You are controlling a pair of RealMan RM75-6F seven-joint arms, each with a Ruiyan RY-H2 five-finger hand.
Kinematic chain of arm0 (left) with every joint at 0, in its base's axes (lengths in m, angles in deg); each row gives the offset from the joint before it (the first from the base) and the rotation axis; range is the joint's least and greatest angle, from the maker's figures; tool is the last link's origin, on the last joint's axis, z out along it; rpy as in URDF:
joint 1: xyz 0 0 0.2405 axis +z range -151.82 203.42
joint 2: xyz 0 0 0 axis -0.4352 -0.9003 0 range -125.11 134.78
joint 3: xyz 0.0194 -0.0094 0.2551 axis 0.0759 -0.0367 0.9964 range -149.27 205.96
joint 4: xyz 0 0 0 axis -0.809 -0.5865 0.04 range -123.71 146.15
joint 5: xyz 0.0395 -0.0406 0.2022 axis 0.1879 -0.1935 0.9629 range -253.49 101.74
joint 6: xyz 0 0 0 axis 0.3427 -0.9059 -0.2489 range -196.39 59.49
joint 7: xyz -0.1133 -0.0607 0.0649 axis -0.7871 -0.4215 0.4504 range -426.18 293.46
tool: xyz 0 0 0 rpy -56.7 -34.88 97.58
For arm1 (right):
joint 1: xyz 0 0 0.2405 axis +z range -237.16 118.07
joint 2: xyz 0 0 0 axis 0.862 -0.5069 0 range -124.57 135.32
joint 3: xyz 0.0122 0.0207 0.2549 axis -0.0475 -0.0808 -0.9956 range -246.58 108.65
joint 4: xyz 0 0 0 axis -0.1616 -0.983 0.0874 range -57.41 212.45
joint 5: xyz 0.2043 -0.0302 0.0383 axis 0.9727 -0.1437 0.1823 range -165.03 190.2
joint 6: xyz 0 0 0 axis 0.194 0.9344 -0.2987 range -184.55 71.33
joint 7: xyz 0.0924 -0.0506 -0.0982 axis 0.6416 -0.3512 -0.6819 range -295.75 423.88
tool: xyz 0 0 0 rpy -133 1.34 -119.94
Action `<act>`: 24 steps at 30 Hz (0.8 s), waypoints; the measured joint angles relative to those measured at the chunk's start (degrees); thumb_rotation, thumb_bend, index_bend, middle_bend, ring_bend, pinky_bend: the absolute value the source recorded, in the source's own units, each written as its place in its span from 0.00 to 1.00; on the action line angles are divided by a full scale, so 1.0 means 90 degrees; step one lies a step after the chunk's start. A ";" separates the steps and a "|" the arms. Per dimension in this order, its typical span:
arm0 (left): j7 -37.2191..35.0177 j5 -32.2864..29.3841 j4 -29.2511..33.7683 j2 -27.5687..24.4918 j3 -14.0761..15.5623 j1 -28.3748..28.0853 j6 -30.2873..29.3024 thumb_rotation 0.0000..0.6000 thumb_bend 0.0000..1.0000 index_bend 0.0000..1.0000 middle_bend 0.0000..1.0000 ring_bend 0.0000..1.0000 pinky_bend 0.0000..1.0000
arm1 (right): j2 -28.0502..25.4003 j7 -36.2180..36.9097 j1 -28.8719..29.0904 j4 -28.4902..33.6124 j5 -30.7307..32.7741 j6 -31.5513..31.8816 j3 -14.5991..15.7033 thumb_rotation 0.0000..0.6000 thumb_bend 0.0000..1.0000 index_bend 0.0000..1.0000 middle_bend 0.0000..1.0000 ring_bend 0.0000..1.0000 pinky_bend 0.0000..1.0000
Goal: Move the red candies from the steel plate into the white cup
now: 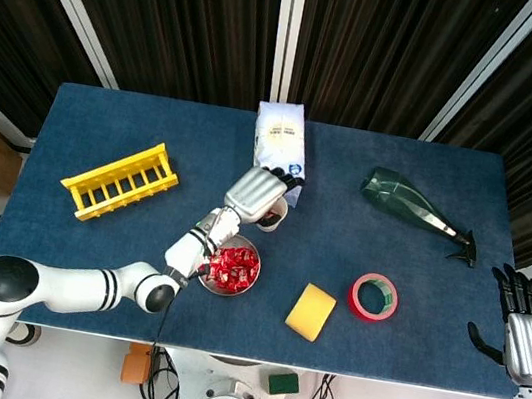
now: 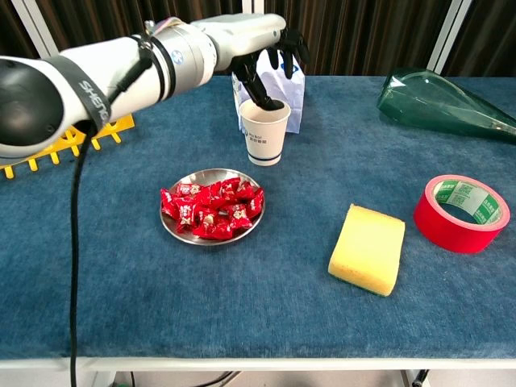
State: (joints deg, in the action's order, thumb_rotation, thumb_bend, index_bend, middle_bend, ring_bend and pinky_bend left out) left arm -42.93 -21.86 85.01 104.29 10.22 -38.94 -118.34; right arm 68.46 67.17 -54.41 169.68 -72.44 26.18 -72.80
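The white cup (image 2: 264,135) stands upright just behind the steel plate (image 2: 201,173), which holds a heap of red candies (image 2: 213,210). My left hand (image 2: 262,48) hovers over the cup with its dark fingers spread; one fingertip dips to the cup's mouth and no candy shows in it. From the head view the left hand (image 1: 255,192) covers most of the cup (image 1: 272,220), with the candies (image 1: 233,267) just in front. My right hand (image 1: 527,340) rests off the table's right edge, fingers apart and holding nothing.
A white bag (image 1: 281,144) stands right behind the cup. A yellow rack (image 1: 119,179) lies at the left and a green spray bottle (image 1: 412,206) at the back right. A red tape roll (image 2: 460,212) and a yellow sponge (image 2: 368,247) lie right of the plate.
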 measured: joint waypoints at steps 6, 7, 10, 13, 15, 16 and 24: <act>0.0925 -0.0191 0.1545 -0.0794 0.0252 0.0366 -0.0704 1.00 0.17 0.27 0.33 0.33 0.42 | -0.0009 0.0078 0.0013 -0.0027 0.0046 -0.0038 -0.0024 1.00 0.29 0.00 0.00 0.00 0.00; 0.1053 -0.0198 0.1839 -0.0923 0.0316 0.0457 -0.0873 1.00 0.16 0.26 0.34 0.33 0.42 | -0.0012 0.0071 0.0018 -0.0025 0.0034 -0.0052 -0.0014 1.00 0.29 0.00 0.00 0.00 0.00; 0.1363 -0.0141 0.2816 -0.1354 0.0616 0.0864 -0.1511 1.00 0.15 0.28 0.37 0.33 0.43 | -0.0020 0.0041 0.0020 -0.0020 -0.0034 -0.0044 0.0018 1.00 0.29 0.00 0.00 0.00 0.00; 0.1509 0.0044 0.3630 -0.1797 0.1077 0.1407 -0.2093 1.00 0.16 0.32 0.39 0.33 0.44 | -0.0015 0.0020 -0.0005 -0.0008 -0.0082 0.0029 0.0036 1.00 0.29 0.00 0.00 0.00 0.00; 0.1497 0.0201 0.4000 -0.2083 0.1415 0.1752 -0.2306 1.00 0.18 0.35 0.40 0.33 0.44 | -0.0005 0.0003 -0.0028 0.0002 -0.0107 0.0081 0.0045 1.00 0.29 0.00 0.00 0.00 0.00; 0.1466 0.0264 0.4117 -0.2189 0.1543 0.1860 -0.2323 1.00 0.19 0.36 0.40 0.33 0.44 | -0.0001 -0.0005 -0.0037 0.0006 -0.0116 0.0099 0.0048 1.00 0.29 0.00 0.00 0.00 0.00; 0.1291 0.0696 0.4050 -0.2155 0.2281 0.2361 -0.2116 0.90 0.19 0.37 0.36 0.27 0.40 | 0.0030 -0.0038 -0.0042 -0.0003 -0.0157 0.0099 0.0075 1.00 0.29 0.00 0.00 0.00 0.00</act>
State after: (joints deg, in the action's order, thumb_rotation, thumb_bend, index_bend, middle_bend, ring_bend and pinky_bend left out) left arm -31.31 -15.59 121.46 84.89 30.75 -17.69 -137.39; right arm 68.73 66.82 -54.79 169.65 -73.85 27.06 -72.13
